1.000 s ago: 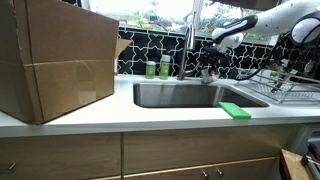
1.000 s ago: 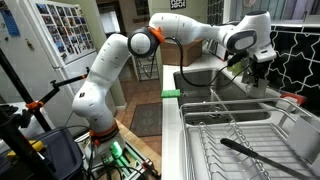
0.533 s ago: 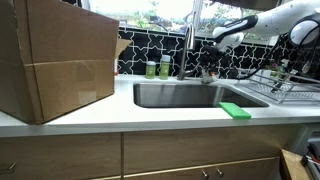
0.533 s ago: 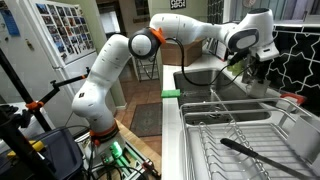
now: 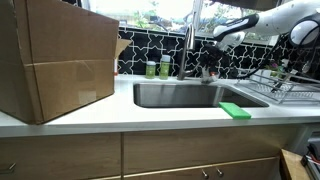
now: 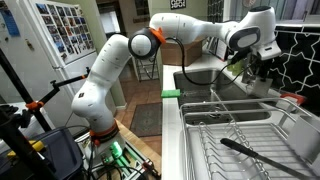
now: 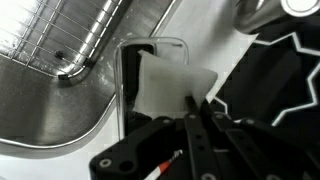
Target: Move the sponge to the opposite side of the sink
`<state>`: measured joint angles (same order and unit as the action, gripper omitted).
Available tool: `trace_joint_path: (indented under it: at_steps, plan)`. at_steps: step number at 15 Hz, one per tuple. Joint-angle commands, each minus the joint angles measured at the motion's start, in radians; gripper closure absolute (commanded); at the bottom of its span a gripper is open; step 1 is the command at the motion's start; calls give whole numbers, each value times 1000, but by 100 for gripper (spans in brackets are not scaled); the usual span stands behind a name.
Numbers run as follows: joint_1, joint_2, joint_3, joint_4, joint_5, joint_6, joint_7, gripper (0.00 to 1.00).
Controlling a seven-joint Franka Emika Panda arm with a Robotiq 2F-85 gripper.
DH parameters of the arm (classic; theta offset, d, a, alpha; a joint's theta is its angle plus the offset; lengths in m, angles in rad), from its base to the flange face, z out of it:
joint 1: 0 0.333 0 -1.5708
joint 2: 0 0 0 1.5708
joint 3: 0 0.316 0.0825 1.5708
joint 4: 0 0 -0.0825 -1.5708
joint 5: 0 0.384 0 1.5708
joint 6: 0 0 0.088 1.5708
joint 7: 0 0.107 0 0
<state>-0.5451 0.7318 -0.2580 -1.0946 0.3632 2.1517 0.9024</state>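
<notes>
Lying flat on the counter at the sink's (image 5: 170, 95) front rim, near one front corner, the sponge (image 5: 235, 110) is closest to the camera in an exterior view. Across the basin, the gripper (image 5: 213, 44) hangs above the sink's back rim beside the faucet (image 5: 187, 45), well apart from the sponge. In the wrist view its jaws are drawn narrow, the fingers (image 7: 190, 125) pressed together.

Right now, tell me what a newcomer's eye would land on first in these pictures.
A big cardboard box dominates the countertop beside the sink in an exterior view. The bright green sponge stands out on the countertop at the sink's front edge. A large white robot arm arches over toward the sink.
</notes>
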Motion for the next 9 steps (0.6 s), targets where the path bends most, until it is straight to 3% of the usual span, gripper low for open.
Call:
trace_joint_path:
  at_steps: [1, 9]
  plan:
    - [-12, -52, 5, -13, 18, -44, 5, 95]
    - [-3, -239, -5, -122, 23, -162, 22, 95]
